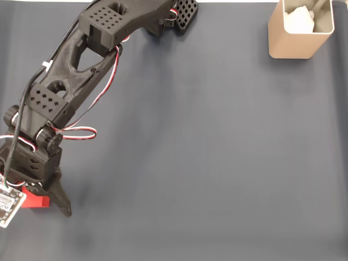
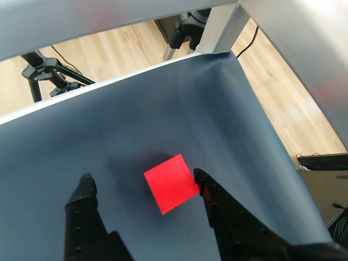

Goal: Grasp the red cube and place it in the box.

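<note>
**Now the cube between spread fingers**

The gripper point(image 2: 142, 182) stands released, its jaws apart around the red cube point(image 2: 170, 183) on the dark mat point(image 2: 163, 109); one finger touches it. The box point(image 1: 299, 30) stands well apart, at the mat's far corner.

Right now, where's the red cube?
The red cube lies on the dark mat between the open gripper's fingers in the wrist view, right finger touching. In the fixed view it's bottom left, far from the box top right.
</note>
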{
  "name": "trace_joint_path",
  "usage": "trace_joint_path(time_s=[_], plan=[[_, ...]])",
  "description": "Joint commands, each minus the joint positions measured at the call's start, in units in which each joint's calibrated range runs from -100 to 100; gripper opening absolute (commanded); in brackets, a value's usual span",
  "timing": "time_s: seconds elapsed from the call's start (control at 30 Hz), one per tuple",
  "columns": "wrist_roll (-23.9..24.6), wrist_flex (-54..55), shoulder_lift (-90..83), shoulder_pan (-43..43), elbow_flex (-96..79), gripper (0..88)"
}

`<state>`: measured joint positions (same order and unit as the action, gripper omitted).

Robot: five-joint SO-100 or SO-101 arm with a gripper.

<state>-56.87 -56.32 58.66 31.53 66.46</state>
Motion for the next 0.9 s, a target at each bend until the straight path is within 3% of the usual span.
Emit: trace_joint_path(time_s=[0.0,0.87], plan=[[-0.2,1.3,-0.7,-0.1,3.2,41.7],[-0.1,-3.7,-5.0,0.5,-0.7,40.1]])
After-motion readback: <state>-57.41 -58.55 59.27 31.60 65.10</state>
